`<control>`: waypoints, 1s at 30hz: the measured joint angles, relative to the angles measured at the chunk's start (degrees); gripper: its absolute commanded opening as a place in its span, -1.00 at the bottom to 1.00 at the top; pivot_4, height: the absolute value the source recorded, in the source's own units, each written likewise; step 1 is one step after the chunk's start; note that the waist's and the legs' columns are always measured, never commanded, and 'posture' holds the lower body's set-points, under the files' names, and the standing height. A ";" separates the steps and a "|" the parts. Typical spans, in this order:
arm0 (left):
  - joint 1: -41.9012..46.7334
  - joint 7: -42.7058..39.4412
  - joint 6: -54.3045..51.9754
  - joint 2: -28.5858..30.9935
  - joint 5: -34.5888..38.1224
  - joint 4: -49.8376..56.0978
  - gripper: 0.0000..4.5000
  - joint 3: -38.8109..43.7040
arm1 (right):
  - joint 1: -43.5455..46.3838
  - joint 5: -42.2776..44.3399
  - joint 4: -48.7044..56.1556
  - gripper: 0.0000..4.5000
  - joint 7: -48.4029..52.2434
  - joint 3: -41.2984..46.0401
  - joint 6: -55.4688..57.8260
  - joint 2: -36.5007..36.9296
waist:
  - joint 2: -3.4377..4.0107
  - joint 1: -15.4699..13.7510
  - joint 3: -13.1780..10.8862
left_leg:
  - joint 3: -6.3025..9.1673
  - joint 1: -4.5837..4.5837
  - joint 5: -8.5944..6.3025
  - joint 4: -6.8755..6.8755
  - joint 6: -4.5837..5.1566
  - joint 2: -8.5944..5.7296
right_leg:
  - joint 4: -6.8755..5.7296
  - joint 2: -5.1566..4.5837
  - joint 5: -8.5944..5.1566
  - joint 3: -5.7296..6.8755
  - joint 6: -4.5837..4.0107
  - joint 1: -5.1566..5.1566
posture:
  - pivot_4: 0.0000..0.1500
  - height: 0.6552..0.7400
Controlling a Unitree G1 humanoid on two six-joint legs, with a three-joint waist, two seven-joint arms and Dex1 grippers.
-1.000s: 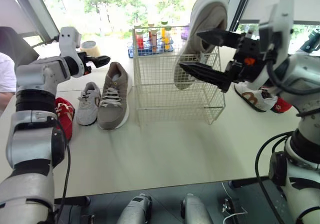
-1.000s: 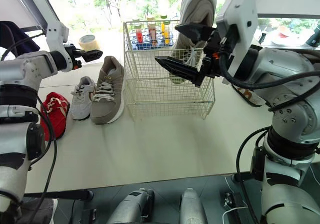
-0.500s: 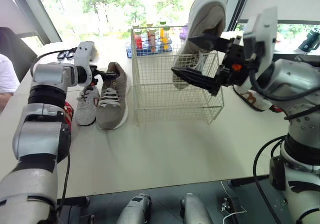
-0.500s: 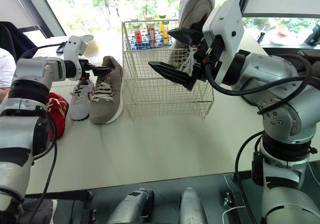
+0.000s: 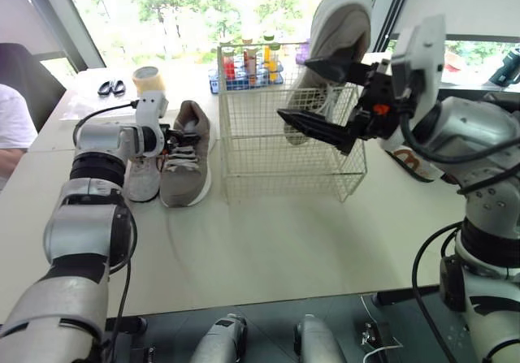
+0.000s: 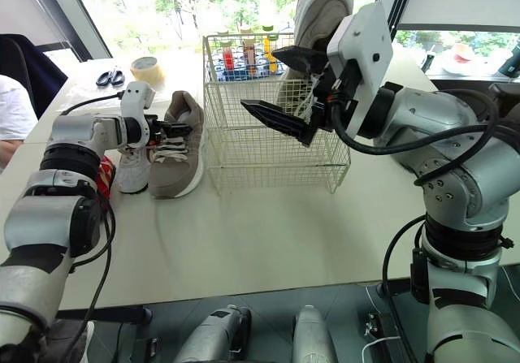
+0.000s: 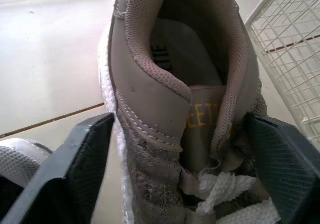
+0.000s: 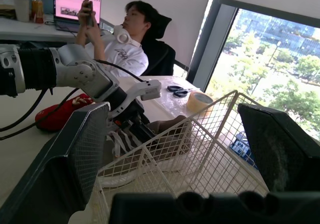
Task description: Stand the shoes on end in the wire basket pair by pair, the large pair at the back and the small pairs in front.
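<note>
The taupe sneaker (image 5: 185, 164), laid on the bench (image 5: 268, 241) beside the wire basket (image 5: 268, 156), is straddled at its collar by the parted left end effector (image 6: 171, 129). The right end effector (image 5: 296, 91) is held apart.

1. The pale table (image 5: 268, 241) carries a white wire basket (image 5: 244, 148), which stands upright near its middle.
2. Just left of the basket a tan shoe (image 5: 188, 180) lies on its sole, toe toward the near edge. A small grey shoe (image 5: 145, 183) lies beside it, and a red shoe (image 6: 104, 175) lies further left.
3. Behind these shoes, toward the far edge, sit a roll of tape (image 5: 147, 79) and black scissors (image 5: 114, 88).
4. A blue rack of bottles (image 6: 244, 72) stands behind the basket.
5. A white shoe with brown trim (image 5: 413, 162) lies to the basket's right.
</note>
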State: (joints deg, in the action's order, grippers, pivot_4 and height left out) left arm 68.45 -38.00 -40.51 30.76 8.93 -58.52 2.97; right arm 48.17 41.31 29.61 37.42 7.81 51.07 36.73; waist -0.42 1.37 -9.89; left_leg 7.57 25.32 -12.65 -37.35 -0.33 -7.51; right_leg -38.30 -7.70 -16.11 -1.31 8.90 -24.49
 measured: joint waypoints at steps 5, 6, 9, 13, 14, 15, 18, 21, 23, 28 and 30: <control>0.58 0.72 -0.17 -0.08 0.16 -2.00 -0.62 1.40 | -0.16 -0.04 -0.04 1.00 -0.28 -0.31 -0.40 0.61 | -0.05 -0.34 0.03 | -0.01 0.00 0.00 -0.02 0.00 0.00 | -0.02 0.00 0.00 0.00 0.00 0.00 | 1.00 1.00; 0.87 1.10 -0.37 -0.08 0.43 -2.54 -0.70 2.31 | -0.33 -0.05 -0.04 1.00 -0.54 -0.31 -0.41 0.71 | -0.05 -0.34 0.03 | 0.00 0.00 0.00 -0.01 0.00 0.00 | -0.02 0.00 0.00 0.00 0.00 -0.01 | 1.00 1.00; 1.46 2.65 -1.25 0.02 1.59 -3.73 -0.73 4.61 | -0.87 -0.07 -0.04 1.00 -1.05 -0.32 -0.41 1.01 | -0.06 -0.24 0.03 | 0.00 0.01 0.00 -0.01 0.00 0.00 | -0.03 0.00 0.00 0.00 0.00 -0.02 | 1.00 1.00; 2.14 6.99 -2.20 1.06 3.82 -4.15 -0.73 9.50 | -0.88 -0.05 -0.03 1.00 -1.21 -0.29 -0.59 1.95 | -0.15 -0.14 -0.03 | 0.00 0.09 0.00 0.01 0.00 0.02 | -0.04 0.01 0.00 0.00 0.00 -0.13 | 1.00 1.00; 2.69 7.79 -2.47 1.38 4.43 -4.03 -0.73 10.59 | -0.88 -0.05 -0.03 1.00 -1.25 -0.29 -0.67 2.10 | -0.16 -0.14 -0.04 | 0.01 0.10 0.00 0.02 0.00 0.02 | -0.04 0.01 0.00 0.00 0.00 -0.14 | 1.00 1.00; 3.65 8.70 -2.78 1.69 5.25 -3.42 -0.73 11.97 | -0.88 -0.04 -0.04 1.00 -1.28 -0.29 -0.76 2.19 | -0.21 -0.15 -0.07 | 0.01 0.16 0.00 0.02 0.00 0.02 | -0.04 0.01 0.00 0.00 0.00 -0.17 | 1.00 1.00; 6.59 10.26 -2.58 2.87 8.17 2.13 -0.73 15.92 | -0.87 -0.04 -0.07 1.00 -1.34 -0.41 -0.86 2.23 | -0.34 -0.22 -0.14 | 0.02 0.24 0.00 0.01 0.00 0.02 | -0.03 -0.01 0.00 0.01 0.00 -0.19 | 1.00 1.00; 8.95 11.31 0.63 3.98 10.47 8.71 -0.73 18.77 | -0.87 -0.11 -0.29 1.00 -1.39 -0.49 -1.07 2.28 | -0.35 -0.17 -0.13 | 0.02 0.20 0.00 0.02 0.00 0.01 | 0.01 -0.02 0.00 0.01 0.00 -0.18 | 1.00 1.00; 9.89 11.69 5.64 3.71 12.22 13.00 -0.73 20.91 | -0.85 -0.29 -0.81 1.00 -1.61 -0.52 -1.40 2.29 | -0.35 -0.18 -0.13 | 0.02 0.20 0.00 0.02 -0.01 0.03 | 0.05 -0.01 0.00 0.01 0.00 -0.18 | 1.00 1.00; 14.08 9.04 19.10 0.89 15.36 21.95 -0.73 22.39 | -0.70 -0.58 -1.26 1.00 -2.01 -0.66 -1.48 2.29 | -0.36 -0.53 -0.12 | 0.02 0.14 0.00 -0.01 -0.01 0.00 | 0.11 -0.05 0.00 0.03 0.01 -0.07 | 1.00 1.00; 14.65 8.17 25.95 -2.10 15.42 23.89 -0.73 22.14 | -0.63 -0.64 -1.30 1.00 -2.13 -0.68 -1.49 2.34 | -0.35 -0.67 -0.09 | 0.02 0.09 0.00 -0.03 -0.01 0.00 | 0.10 -0.04 0.01 0.05 0.01 -0.01 | 1.00 1.00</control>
State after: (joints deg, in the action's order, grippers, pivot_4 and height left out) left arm 83.10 -29.83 -14.56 28.66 24.35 -34.63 25.11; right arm 47.54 40.66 28.31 35.29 7.13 49.57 39.07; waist -0.77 0.70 -9.98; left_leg 7.59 25.41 -12.65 -37.38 -0.33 -7.51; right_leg -38.20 -7.74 -16.10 -1.26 8.90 -24.50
